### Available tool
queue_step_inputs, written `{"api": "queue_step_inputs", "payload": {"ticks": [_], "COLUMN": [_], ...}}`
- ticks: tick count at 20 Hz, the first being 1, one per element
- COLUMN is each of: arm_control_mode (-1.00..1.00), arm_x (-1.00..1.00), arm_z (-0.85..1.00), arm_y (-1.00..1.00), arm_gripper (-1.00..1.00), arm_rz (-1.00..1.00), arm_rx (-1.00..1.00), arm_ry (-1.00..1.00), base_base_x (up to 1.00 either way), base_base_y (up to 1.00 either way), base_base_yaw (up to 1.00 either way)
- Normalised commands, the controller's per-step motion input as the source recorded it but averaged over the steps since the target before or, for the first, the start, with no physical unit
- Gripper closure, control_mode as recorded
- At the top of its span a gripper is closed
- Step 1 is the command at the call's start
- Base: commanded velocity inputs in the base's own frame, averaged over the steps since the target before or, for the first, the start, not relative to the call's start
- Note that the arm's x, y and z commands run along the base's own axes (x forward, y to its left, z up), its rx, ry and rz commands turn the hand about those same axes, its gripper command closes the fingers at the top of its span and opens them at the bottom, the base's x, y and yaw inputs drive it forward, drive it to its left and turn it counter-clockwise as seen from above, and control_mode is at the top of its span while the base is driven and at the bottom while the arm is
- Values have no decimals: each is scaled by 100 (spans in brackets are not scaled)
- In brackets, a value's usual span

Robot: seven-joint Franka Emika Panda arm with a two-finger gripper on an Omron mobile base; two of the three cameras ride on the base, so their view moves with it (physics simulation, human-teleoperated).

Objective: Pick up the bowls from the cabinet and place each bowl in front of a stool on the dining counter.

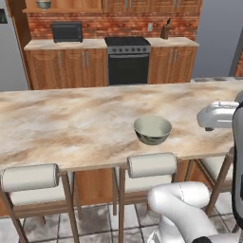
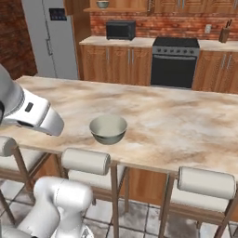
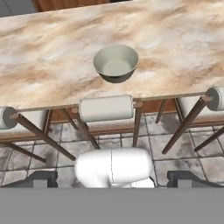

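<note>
Claw [image 3: 111, 181]: jaws wide, holding nothing | bowl [image 3: 116, 63] on dining counter [image 3: 43, 57], behind stool [image 3: 106, 108]

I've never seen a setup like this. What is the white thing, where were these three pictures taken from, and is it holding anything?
The white shape is a robot arm on a base that drives around a simulated kitchen. Two pictures come from cameras on that base, behind the arm to its left and right. The third looks out from the hand itself; the gripper shows as two dark fingertips at the bottom, standing wide apart and holding nothing. On the dining counter sits one bowl, upright, in front of a stool. A second bowl rests in the wooden cabinet on the far wall.
</note>
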Motion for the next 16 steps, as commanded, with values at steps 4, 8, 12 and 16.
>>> {"api": "queue_step_inputs", "payload": {"ticks": [4,8,12,16], "arm_control_mode": [100,100,100,100], "arm_x": [0,0,0,0], "arm_z": [0,0,0,0], "arm_y": [0,0,0,0], "arm_gripper": [-100,-100,-100,-100], "arm_rz": [0,0,0,0], "arm_rx": [0,0,0,0], "arm_ry": [0,0,0,0], "base_base_x": [-51,1,25,44], "base_base_y": [60,98,100,100], "base_base_yaw": [8,0,0,0]}}
